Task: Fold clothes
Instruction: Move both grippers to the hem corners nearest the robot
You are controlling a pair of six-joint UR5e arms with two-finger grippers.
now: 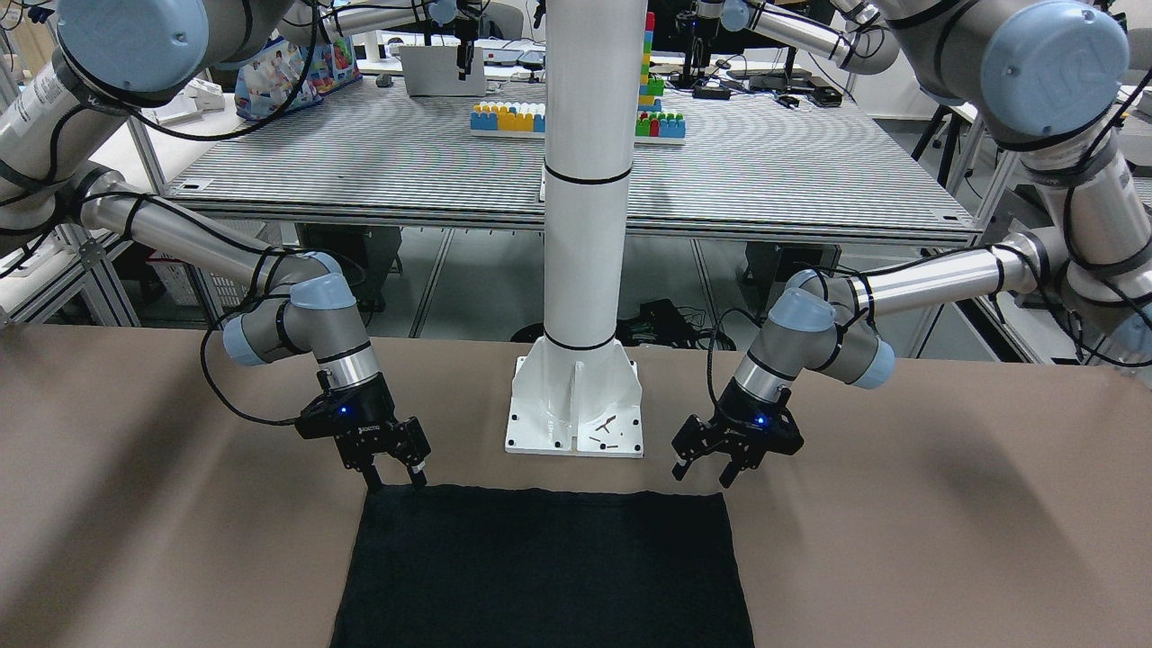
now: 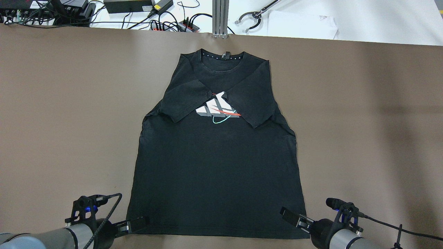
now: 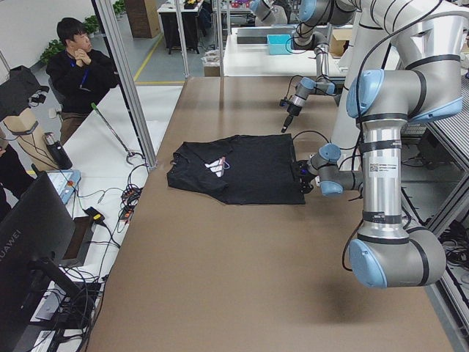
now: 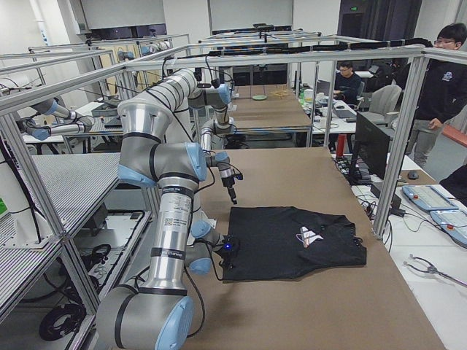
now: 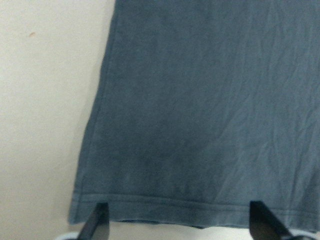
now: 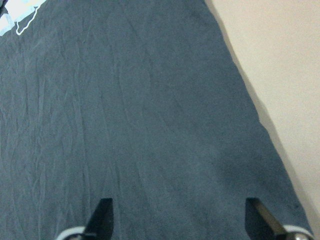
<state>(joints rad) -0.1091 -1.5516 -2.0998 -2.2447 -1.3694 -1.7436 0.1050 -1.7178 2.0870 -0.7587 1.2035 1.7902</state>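
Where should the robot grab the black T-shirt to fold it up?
At the two corners of the bottom hem, coming from the robot's own side. The T-shirt lies flat with both sleeves already folded in, and that hem is the edge nearest the robot. The open left hand and right hand are right at those corners, one each.

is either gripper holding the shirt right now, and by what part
Nothing is held yet. The left gripper and right gripper are both open, jaws spread at the bottom hem corners of the black t-shirt.
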